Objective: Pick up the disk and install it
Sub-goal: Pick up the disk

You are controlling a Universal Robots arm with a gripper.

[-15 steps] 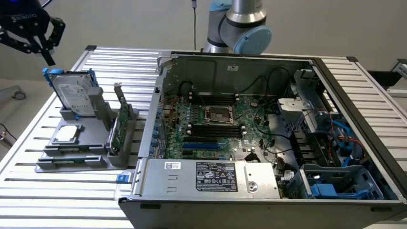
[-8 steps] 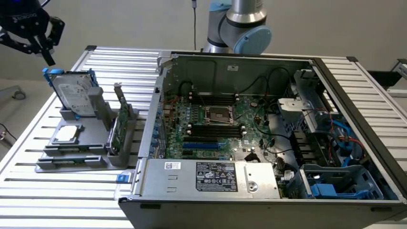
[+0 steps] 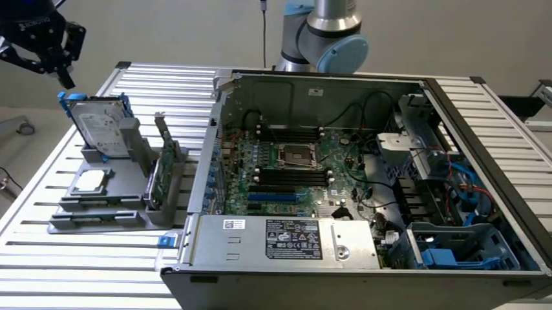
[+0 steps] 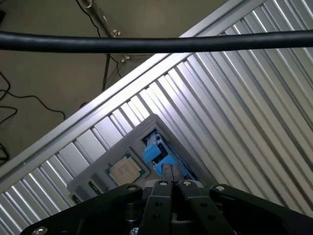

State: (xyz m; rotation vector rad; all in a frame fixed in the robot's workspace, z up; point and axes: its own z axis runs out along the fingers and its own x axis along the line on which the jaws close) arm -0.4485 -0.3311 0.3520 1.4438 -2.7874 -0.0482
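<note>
Clenched shut with nothing between its fingers, the pincer hangs at the far corner of the table on the exterior view's left. It sits just above the top edge of the disk; whether the tips touch that edge cannot be told. From the wrist view the two fingers of the pincer press flat together and point down at the disk's blue frame.

The disk stands on edge (leaning back slightly) in a slot of a grey holder that rests on the ribbed metal table. Its white label faces the exterior camera, and the blue frame shows along its top and sides. A small square silver chip lies flat in a recess of the same holder, in front of the disk; the wrist view shows this chip just beside the blue frame. A thin green card stands upright in another slot, on the side of the holder nearer the computer.

The computer case lies open on its side, taking up the exterior view's middle and right, well apart from the pincer. Inside it are a green main board, black and coloured wires, a silver power box with a label at the near edge, and a blue plastic cage at the near corner on the exterior view's right. The arm's base rises behind the case. A black cable crosses the wrist view, over the floor and the table edge.
</note>
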